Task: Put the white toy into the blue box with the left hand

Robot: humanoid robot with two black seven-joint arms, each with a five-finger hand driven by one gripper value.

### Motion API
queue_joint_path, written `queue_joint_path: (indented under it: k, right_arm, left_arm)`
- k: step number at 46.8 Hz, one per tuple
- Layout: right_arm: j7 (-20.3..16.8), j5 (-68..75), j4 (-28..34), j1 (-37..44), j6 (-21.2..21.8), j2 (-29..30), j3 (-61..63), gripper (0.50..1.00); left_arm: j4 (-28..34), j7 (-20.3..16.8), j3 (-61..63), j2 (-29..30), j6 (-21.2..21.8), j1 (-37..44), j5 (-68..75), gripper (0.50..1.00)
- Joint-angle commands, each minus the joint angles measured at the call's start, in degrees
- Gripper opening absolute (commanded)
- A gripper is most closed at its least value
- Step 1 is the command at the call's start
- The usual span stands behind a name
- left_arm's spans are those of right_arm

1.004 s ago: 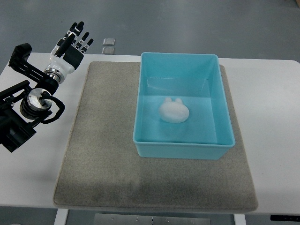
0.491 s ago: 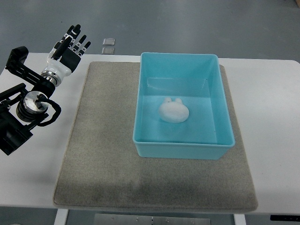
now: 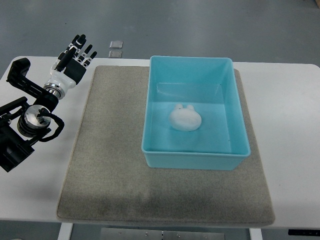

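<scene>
The white toy (image 3: 185, 119) lies on the floor of the blue box (image 3: 238, 113), near its centre. Your left hand (image 3: 72, 57) hovers at 10 o'clock, fingers spread, holding nothing. Placement reads complete; next, park the arm.

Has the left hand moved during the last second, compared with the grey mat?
Yes. The left hand has drifted slightly left and down in the picture, near the grey mat's far left corner.
</scene>
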Motion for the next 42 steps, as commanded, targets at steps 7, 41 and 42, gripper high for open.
queue_joint_path:
  k: [7, 41, 42]
  right_arm:
    - [0.0, 0.0, 0.0, 0.0, 0.0, 0.0, 0.0, 0.936]
    - [0.0, -0.3, 0.1, 0.0, 0.1, 0.0, 0.0, 0.936]
    - [0.0, -0.3, 0.1, 0.0, 0.1, 0.0, 0.0, 0.936]
  left_arm:
    - [0.0, -0.1, -0.9, 0.0, 0.0, 0.3, 0.1, 0.994]
    - [-0.1, 0.0, -4.4, 0.0, 0.1, 0.0, 0.2, 0.994]
    - [-0.1, 0.0, -4.4, 0.0, 0.1, 0.1, 0.2, 0.994]
